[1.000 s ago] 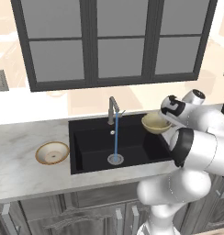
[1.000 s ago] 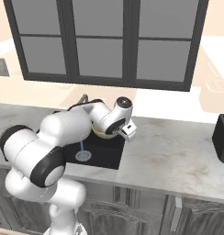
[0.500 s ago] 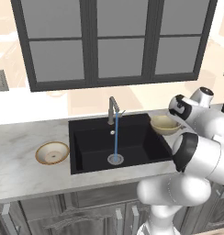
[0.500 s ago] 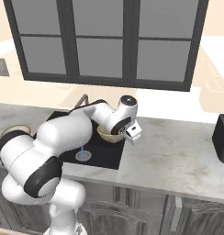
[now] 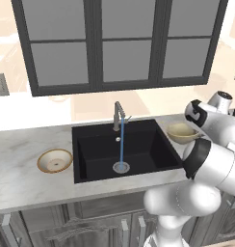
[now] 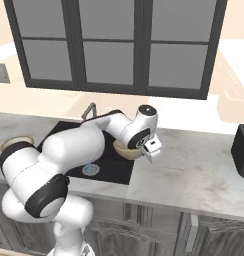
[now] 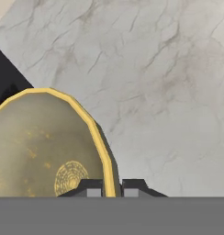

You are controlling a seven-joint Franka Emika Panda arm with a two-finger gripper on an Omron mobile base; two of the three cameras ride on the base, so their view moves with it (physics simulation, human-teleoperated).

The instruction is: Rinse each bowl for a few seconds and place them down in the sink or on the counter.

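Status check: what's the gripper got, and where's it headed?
Gripper shut on olive bowl rim. Bowl held over sink right edge, by counter. Tap running; tan bowl left of sink.

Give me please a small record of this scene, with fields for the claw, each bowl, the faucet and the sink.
claw: shut on the rim of the olive-yellow bowl
olive-yellow bowl: held over the counter at the sink's right edge
tan-rimmed bowl: on the counter, left of the sink
faucet: water running
sink: holds no bowl
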